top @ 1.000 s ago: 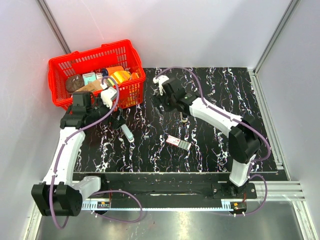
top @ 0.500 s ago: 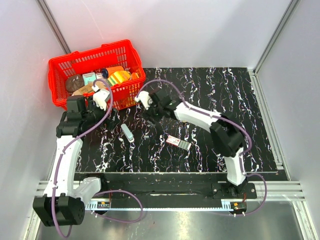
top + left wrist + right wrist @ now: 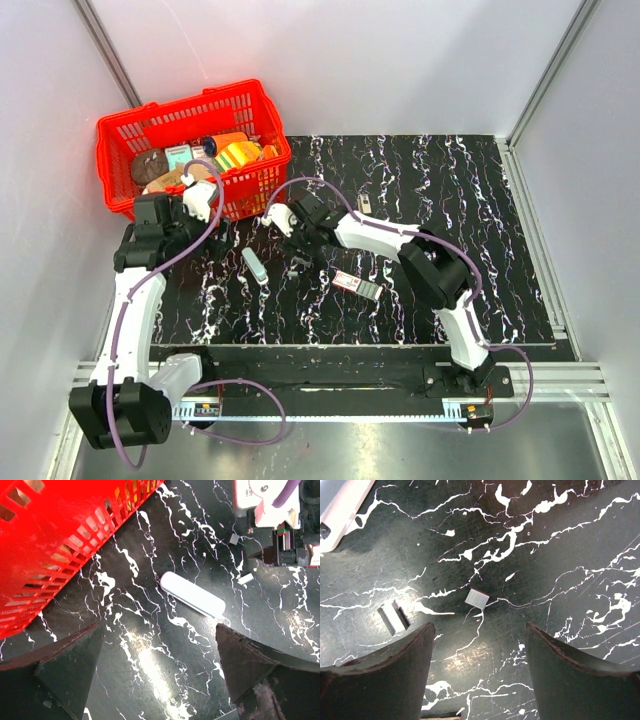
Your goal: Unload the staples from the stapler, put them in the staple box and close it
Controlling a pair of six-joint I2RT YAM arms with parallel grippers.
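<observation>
Red plastic basket (image 3: 120, 135), far left corner of the table (image 3: 520, 200), filled with mixed goods. Black, white-veined tabletop.

Left gripper (image 3: 159, 630): jaws spread wide, nothing between them, hovering near the basket's front wall and facing the stapler.

Stapler (image 3: 192, 594): white, elongated, lying flat on the table, just beside the basket, between the two grippers and touched by neither. Whether it is hinged open cannot be told.

Right gripper (image 3: 480, 630): jaws parted, holding nothing, low over the table just right of the stapler.

Staple block (image 3: 476, 599): small, grey, loose on the table between the right fingers.

Staple strip (image 3: 393, 618): short channel-shaped piece, near the block, apart from it.

Packet (image 3: 357, 284): small, red and white, flat, right of the right gripper.
</observation>
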